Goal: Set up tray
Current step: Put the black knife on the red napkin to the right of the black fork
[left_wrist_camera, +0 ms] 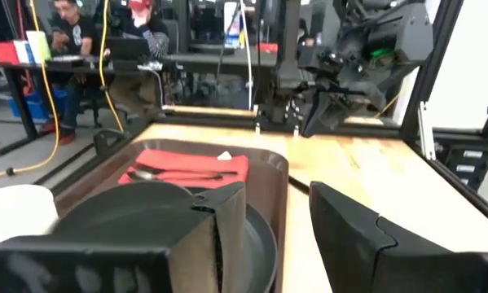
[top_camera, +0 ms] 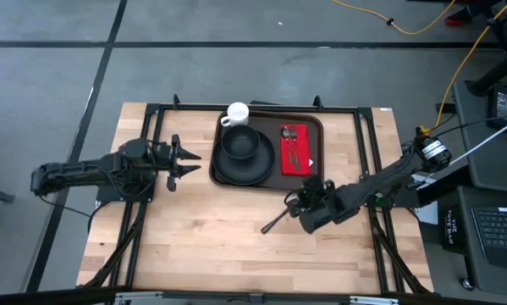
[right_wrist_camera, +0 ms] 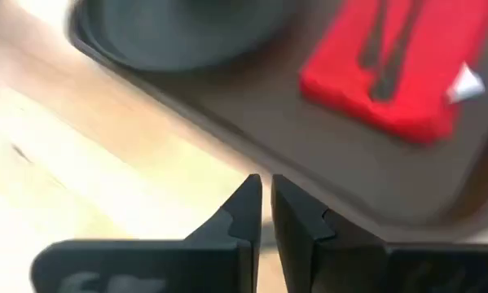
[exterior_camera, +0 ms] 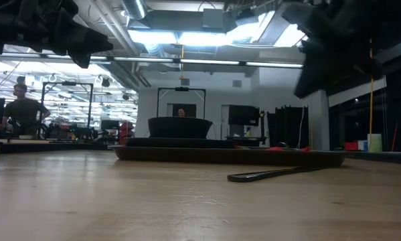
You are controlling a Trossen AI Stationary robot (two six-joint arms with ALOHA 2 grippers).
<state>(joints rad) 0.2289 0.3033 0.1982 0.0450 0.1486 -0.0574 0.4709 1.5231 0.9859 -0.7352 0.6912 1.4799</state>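
While the tray (top_camera: 314,127) sat at the worktop's (top_camera: 202,237) far edge, already loaded, I kept my right hand (top_camera: 301,206) nearly closed and empty just beside its near rim, above a loose utensil (top_camera: 275,224); my left hand (top_camera: 188,159) waited open, holding nothing, beside the plate (top_camera: 245,169).
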